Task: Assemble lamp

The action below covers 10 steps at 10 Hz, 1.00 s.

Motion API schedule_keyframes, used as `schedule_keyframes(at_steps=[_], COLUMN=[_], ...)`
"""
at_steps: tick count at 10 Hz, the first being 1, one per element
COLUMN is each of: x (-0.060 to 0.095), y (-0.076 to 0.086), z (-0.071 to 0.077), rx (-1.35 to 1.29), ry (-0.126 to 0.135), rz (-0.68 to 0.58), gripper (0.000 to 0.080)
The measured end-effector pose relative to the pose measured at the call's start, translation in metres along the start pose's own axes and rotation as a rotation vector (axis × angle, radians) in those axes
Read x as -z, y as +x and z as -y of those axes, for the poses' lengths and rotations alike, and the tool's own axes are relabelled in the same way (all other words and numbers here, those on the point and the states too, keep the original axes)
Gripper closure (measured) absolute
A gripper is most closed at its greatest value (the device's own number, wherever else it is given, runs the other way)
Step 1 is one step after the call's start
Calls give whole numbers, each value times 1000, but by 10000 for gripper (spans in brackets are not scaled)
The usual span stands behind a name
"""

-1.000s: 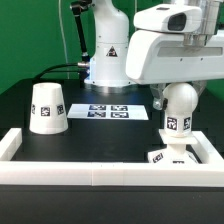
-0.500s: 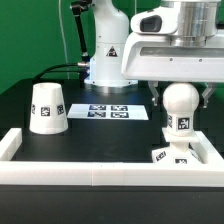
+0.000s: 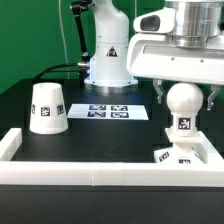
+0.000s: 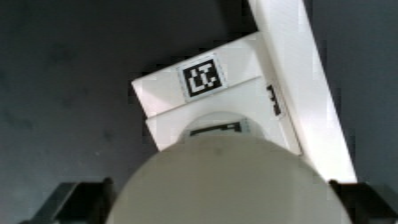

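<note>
shade (image 3: 47, 108): on table (image 3: 105, 138), exterior view's left | marker board (image 3: 112, 112): flat on table, middle, behind and to the right of shade | base (image 3: 172, 157): exterior view's right, inside front corner of border rail (image 3: 90, 172), just beside it | bulb (image 3: 181, 100): upright on base | gripper (image 3: 185, 97): around bulb, one jaw at each side | arm pedestal (image 3: 108, 65): behind marker board

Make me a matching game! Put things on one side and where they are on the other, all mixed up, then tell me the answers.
Things:
1. shade
2. bulb
3. marker board
4. gripper

Places:
A. upright on the base
B. up above, jaws closed on either side of the bulb
C. alone at the exterior view's left
D. flat on the table, in the middle

Pairs: 1-C, 2-A, 3-D, 4-B
</note>
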State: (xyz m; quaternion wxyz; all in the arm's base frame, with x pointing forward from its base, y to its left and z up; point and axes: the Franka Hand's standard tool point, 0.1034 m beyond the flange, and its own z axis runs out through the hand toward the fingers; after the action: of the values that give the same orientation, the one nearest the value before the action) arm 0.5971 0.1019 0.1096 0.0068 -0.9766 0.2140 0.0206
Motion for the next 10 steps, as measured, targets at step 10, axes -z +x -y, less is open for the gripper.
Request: schedule_keyframes(at_steps=[10], x=[-1], y=[-3], z=[5], rx=[-713], ry=[56], rz=[73], gripper=[220])
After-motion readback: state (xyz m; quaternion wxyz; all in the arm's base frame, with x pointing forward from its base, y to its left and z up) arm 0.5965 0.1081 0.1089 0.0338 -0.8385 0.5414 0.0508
